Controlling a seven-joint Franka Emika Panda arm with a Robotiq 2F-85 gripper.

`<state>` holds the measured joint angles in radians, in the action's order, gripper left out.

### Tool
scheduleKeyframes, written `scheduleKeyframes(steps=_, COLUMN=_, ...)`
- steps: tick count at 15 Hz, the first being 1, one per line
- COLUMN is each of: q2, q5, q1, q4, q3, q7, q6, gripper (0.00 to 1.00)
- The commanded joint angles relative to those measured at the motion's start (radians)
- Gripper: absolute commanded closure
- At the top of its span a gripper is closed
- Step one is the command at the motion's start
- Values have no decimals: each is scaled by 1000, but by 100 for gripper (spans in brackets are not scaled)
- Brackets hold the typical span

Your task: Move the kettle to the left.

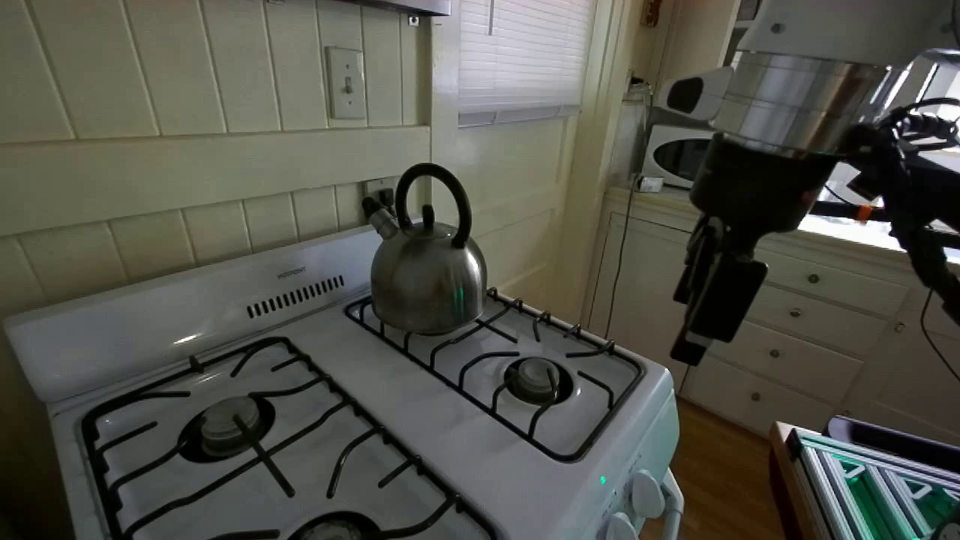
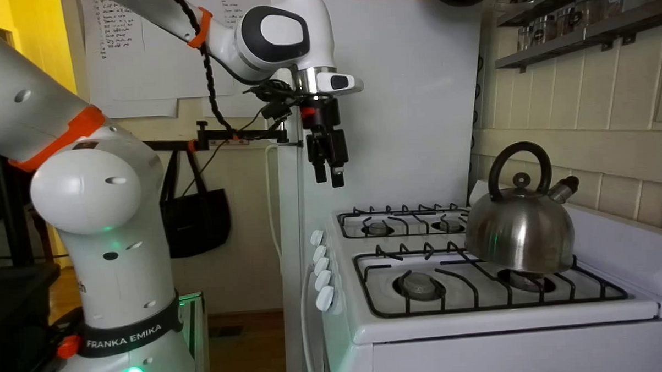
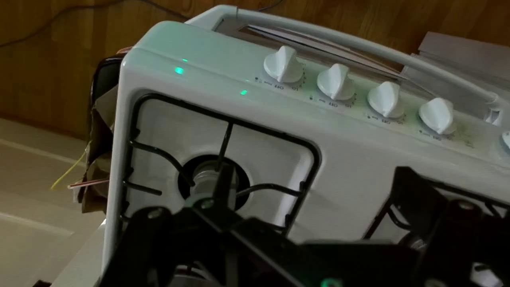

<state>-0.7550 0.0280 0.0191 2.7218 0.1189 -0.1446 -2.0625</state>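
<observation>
Jaws of the black gripper stand apart, two blocky fingers aiming downward. Above them one polished metal collar meets the smooth white arm, seen in an exterior view: one link slants up out of frame, another slopes down from the top edge, and the wrist hangs near vertical. Two orange bands wrap the arm and one black braided cable runs alongside. In the wrist view the fingers loom over a glossy white stove, with four winged knobs whole along its front and a fifth cut by the frame edge; an exterior view has all five. Two black wire grates with curved prongs frame four round burners. In both exterior views one kettle sits upright on a grate over a rear burner, near the stove's raised back panel and well apart from the gripper. Its body is a dome of brushed steel, with one dark arched handle, one small lid knob and one short black-tipped spout turned toward the wall. Cream grooved boards face that wall, which carries one switch plate. Farther out, four pale drawers with round knobs and one white microwave appear, and one black cloth bag hangs by its straps beyond the arm.
</observation>
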Motion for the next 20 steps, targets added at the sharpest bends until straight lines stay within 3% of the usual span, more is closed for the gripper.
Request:
scheduleKeyframes(steps=1, q2=154, q5=34, q1=-34, q4=-106, q3=41, q7=-80, q6=-78, gripper=0)
scheduleKeyframes(steps=6, q2=324, q5=149, q1=-99, q4=-265, q3=76, q7=-186, q6=-159, gripper=0)
scheduleKeyframes(steps=10, q2=440, q5=264, q1=-133, q4=-387, q3=71, q7=-265, q6=-144, gripper=0)
scheduleKeyframes(steps=20, q2=660, q5=362, q1=-119, q4=-629, q3=-16, q7=-298, q6=-131, gripper=0)
